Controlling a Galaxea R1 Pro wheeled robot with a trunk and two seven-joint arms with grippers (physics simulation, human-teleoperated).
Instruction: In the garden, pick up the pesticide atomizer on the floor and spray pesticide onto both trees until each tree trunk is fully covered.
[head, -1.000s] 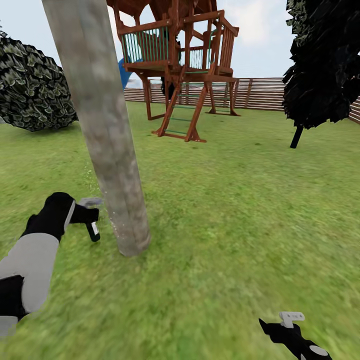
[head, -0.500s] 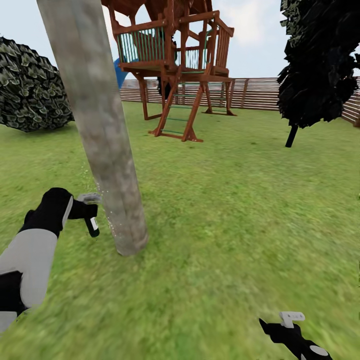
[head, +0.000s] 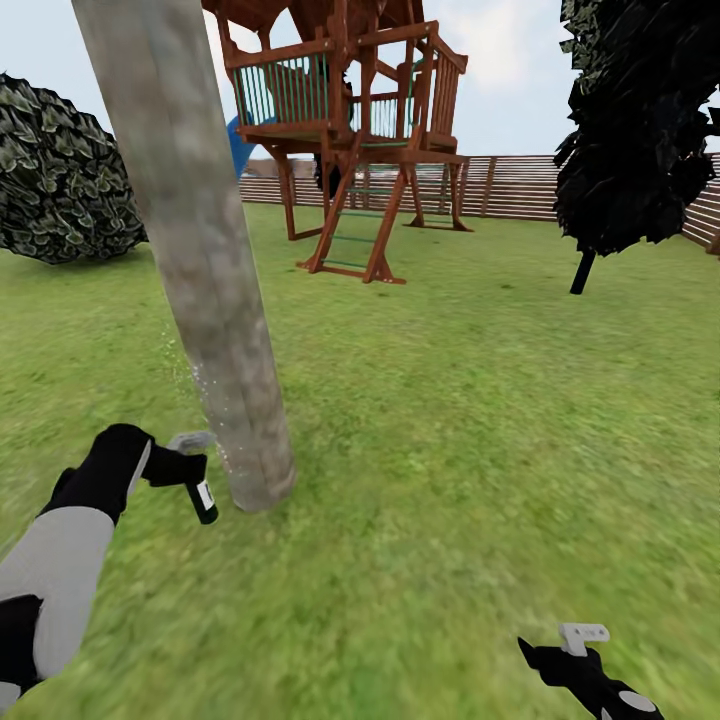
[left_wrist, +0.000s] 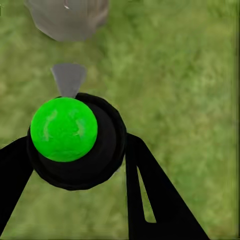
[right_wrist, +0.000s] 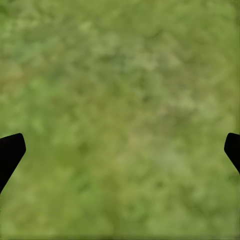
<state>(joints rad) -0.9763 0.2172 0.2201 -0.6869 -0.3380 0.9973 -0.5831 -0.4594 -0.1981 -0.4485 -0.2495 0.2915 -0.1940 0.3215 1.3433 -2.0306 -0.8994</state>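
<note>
Head view: the trunk (head: 205, 280) is a smooth, round, leaning column of mottled grey-brown bark, straight to its base in the grass (head: 450, 430), with tiny white specks on the side facing the atomizer. The left gripper (head: 185, 470) is clamped on the atomizer (head: 197, 480), a small black bottle with a light grey trigger head and a white label. The bottle tilts, its head pointing at the base of the trunk, just beside it but not touching.

Left wrist view: the atomizer (left_wrist: 75, 140) shows as a round black body with a bright green spot, held between the two black fingers (left_wrist: 150, 195). Its grey nozzle points at the grey trunk base (left_wrist: 67, 20).

The right gripper (head: 575, 650) hangs low over the lawn, well apart from the trunk. In the right wrist view its black fingertips (right_wrist: 10, 152) sit at opposite edges with bare grass (right_wrist: 120, 120) between them: jaws spread wide, holding nothing.

Beyond the trunk, open lawn runs to a red-brown wooden play tower (head: 350, 130) with a ladder, and to a fence (head: 520, 185) of horizontal slats. A scaly-leaved bush (head: 60, 180) stands at the left; a dark, ragged tree (head: 640, 130) with a thin trunk stands at the right. The ground to the right of the near trunk is unobstructed grass.
</note>
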